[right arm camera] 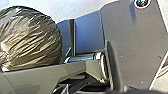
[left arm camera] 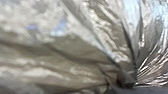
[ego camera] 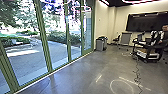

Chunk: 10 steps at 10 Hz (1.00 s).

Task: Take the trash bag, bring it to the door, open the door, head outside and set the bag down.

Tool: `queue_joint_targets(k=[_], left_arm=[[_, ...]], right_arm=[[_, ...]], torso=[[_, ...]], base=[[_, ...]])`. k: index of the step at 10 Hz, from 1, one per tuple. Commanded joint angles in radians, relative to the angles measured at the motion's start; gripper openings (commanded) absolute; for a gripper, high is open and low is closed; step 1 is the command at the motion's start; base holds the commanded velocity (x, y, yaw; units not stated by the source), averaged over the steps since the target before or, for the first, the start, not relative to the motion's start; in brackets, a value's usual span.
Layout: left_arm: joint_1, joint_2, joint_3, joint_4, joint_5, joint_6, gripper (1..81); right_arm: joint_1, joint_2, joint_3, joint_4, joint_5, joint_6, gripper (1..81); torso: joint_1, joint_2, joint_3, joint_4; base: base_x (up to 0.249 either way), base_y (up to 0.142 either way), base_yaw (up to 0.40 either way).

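We judge the left pincer (left arm camera: 127,85) to be grasping the trash bag (right arm camera: 30,41) where it bunches, presumably to keep it beside the base (right arm camera: 130,47) (the right pincer's state we cannot tell). Green-framed glass (ego camera: 56,37) stands ahead-left.

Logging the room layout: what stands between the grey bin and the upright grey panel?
A dark chair stands between the bin and the panel, in the head view.

- Head view: strong daylight through glass panes (ego camera: 58,53), foliage (ego camera: 56,20) near blown out
- Pink ceiling lights (ego camera: 136,2), pink glare on glass
- Paving (ego camera: 27,62) mostly shaded, one sunlit patch
- Floor (ego camera: 75,80): soft sheen
- Left wrist view: trash bag (left arm camera: 62,50) full of glints
- Right wrist view: bright, ground (right arm camera: 72,8) washed pale
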Motion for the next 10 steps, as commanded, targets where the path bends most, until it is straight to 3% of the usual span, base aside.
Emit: queue_joint_targets(k=[1, 4, 10], left_arm=[[-0.055, -0.003, 0.001, 0.01, 0.062, 0.01, 1.0], [-0.056, -0.005, 0.001, 0.008, 0.061, 0.01, 1.0], [-0.055, -0.006, 0.002, 0.008, 0.061, 0.01, 1.0]], right_arm=[[0.046, 0.001, 0.011, -0.009, -0.051, -0.003, 81.1], [0.046, 0.001, 0.011, -0.008, -0.051, -0.003, 81.1], [0.043, 0.001, 0.011, -0.009, -0.051, -0.003, 81.1]], torso=[[0.0, 0.0, 0.0, 0.0], [0.0, 0.0, 0.0, 0.0], [0.0, 0.0, 0.0, 0.0]], base=[[0.115, -0.074, 0.0], [0.116, -0.07, 0.0], [0.116, 0.0, 0.0]])
